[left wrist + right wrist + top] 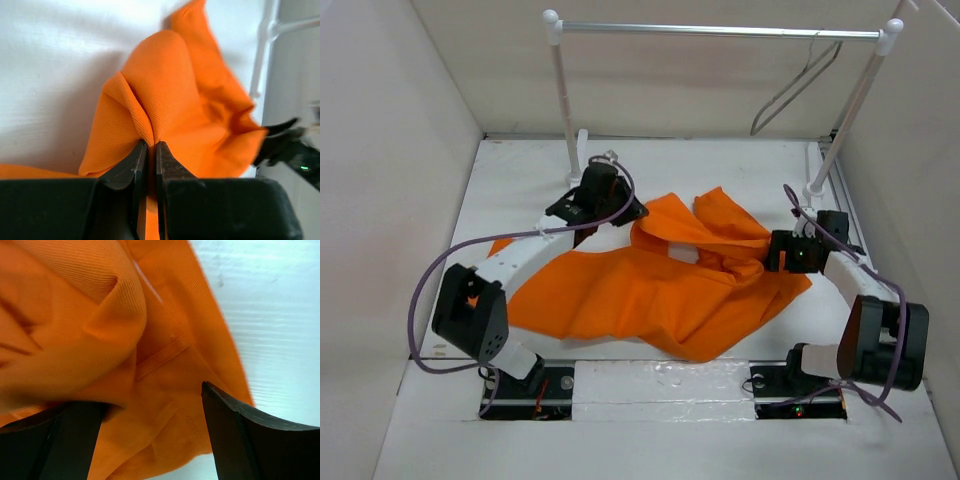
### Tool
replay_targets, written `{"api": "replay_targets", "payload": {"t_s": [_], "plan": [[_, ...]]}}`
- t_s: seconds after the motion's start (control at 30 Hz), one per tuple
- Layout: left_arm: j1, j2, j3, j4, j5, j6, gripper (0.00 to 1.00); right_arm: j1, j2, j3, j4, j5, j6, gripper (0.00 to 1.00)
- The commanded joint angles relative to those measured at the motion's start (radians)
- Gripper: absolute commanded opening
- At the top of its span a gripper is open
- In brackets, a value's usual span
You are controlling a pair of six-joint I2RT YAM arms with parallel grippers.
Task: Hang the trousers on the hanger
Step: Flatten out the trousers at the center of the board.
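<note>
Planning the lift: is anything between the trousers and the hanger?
Nothing visible does. The trousers lie on the table, pinched by the left gripper; the hanger hangs from the rail at far right, open space between. The rail's right post stands close by.

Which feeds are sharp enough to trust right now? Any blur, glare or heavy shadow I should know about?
Top external: evenly lit and sharp; trousers and hanger both read clearly. Left wrist: cloth crisp at the left hand, softer further out, with a grey shadow on the table. Right wrist: the near fold is blurred, the table is washed out bright, and the right hand is a dark silhouette.
</note>
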Motion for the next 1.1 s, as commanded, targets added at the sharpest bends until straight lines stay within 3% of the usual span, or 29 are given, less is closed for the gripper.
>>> {"api": "replay_targets", "payload": {"t_s": [0.0, 0.23, 0.33, 0.57, 0.7, 0.87, 0.93, 0.97, 1.0, 1.03, 1.07], "plan": [[0.018, -0.117, 0.148, -0.086, -0.142, 0.093, 0.0, -0.044, 0.048, 0.007, 0.024, -0.023, -0.022, 0.82], [0.018, -0.184, 0.296, -0.301, -0.429, 0.228, 0.0, -0.12, 0.082, -0.039, 0.032, -0.046, -0.05, 0.83], [0.028, -0.206, 0.324, -0.338, -0.502, 0.251, 0.0, -0.144, 0.009, -0.067, 0.047, -0.047, -0.05, 0.83], [0.123, -0.282, 0.345, -0.363, -0.688, 0.312, 0.0, -0.156, -0.134, -0.069, -0.012, 0.117, -0.007, 0.83], [0.306, -0.279, 0.411, -0.346, -0.599, 0.343, 0.0, -0.165, -0.075, -0.064, 0.006, 0.175, 0.027, 0.85], [0.45, -0.223, 0.374, -0.363, -0.579, 0.325, 0.0, -0.176, 0.086, -0.075, 0.052, 0.059, 0.033, 0.82], [0.507, -0.21, 0.328, -0.357, -0.514, 0.285, 0.0, -0.176, 0.12, -0.085, 0.072, -0.021, 0.044, 0.58], [0.584, -0.198, 0.307, -0.344, -0.468, 0.273, 0.0, -0.185, 0.119, -0.093, 0.069, -0.035, 0.059, 0.39], [0.631, -0.192, 0.269, -0.337, -0.414, 0.257, 0.0, -0.185, 0.107, -0.095, 0.061, -0.029, 0.067, 0.06], [0.674, -0.183, 0.252, -0.317, -0.306, 0.23, 0.0, -0.185, 0.058, -0.093, 0.043, -0.014, 0.072, 0.0], [0.705, -0.161, 0.239, -0.304, -0.271, 0.222, 0.0, -0.196, 0.023, -0.083, -0.006, 0.014, 0.075, 0.0]]}}
